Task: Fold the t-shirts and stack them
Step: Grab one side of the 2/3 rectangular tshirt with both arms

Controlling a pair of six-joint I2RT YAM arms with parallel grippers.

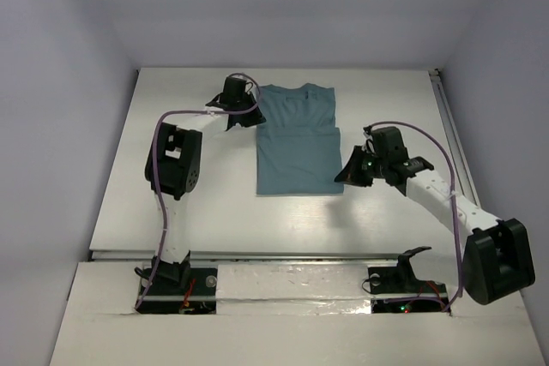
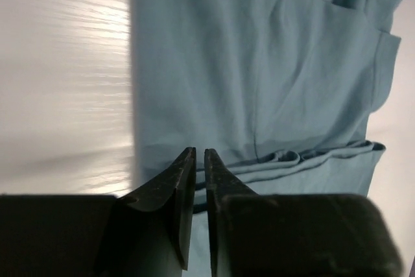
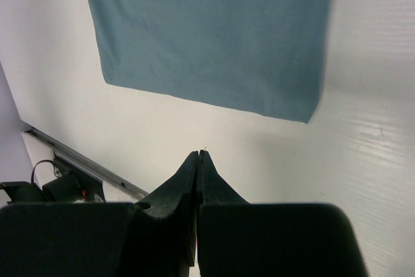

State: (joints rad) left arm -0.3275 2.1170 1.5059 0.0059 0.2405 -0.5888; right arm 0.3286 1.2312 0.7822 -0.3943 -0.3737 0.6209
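table (image 1: 395, 100): white and flat; the cloth is laid on its middle, towards the far side
t-shirt (image 1: 298, 147): teal, partly folded, the near part doubled up over the body, its open edge across the middle and a fold at the near end
handling: judged light, soft and limp; sagging and dragging are expected once lifted; not fragile
hold points: corners and outer edges are judged best, with all layers pinched together
left gripper (image 2: 200, 154): set over the shirt's far left edge, jaws drawn almost together with a thin slit left; whether cloth is pinched cannot be told
right gripper (image 3: 199, 154): clenched on nothing, held over bare table just off the near right corner
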